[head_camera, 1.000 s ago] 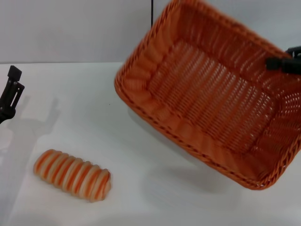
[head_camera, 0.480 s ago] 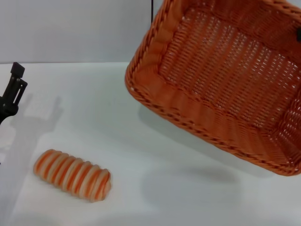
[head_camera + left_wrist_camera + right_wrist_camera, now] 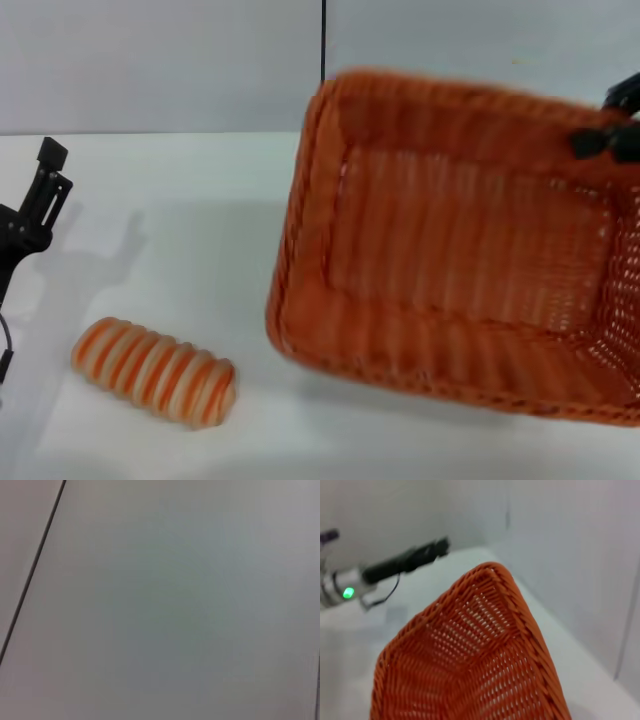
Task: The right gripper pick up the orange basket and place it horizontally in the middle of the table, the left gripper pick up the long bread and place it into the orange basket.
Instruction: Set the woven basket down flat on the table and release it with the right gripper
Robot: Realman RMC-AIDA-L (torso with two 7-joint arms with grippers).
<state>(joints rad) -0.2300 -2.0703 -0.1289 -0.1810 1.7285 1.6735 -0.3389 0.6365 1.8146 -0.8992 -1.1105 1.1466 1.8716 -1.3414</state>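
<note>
The orange basket point(image 3: 460, 250) hangs over the right half of the table point(image 3: 200, 260), tipped with its open side toward the head camera and blurred by motion. My right gripper point(image 3: 592, 143) is shut on its far right rim. The right wrist view looks along the basket's rim and inner weave point(image 3: 470, 665). The long bread point(image 3: 153, 371), striped orange and cream, lies on the table at the front left, apart from the basket. My left gripper point(image 3: 48, 180) hovers at the left edge, behind the bread, open and holding nothing. It also shows far off as the left gripper point(image 3: 437, 546) in the right wrist view.
A grey wall point(image 3: 160, 60) with a dark vertical seam point(image 3: 323, 40) stands behind the table. The left wrist view shows only a plain grey surface point(image 3: 175, 605) crossed by a dark line. White tabletop lies between the bread and the basket.
The basket has swung round and risen a little, its long side now nearly level across the view. The left gripper has edged slightly to the right. The bread has not moved.
</note>
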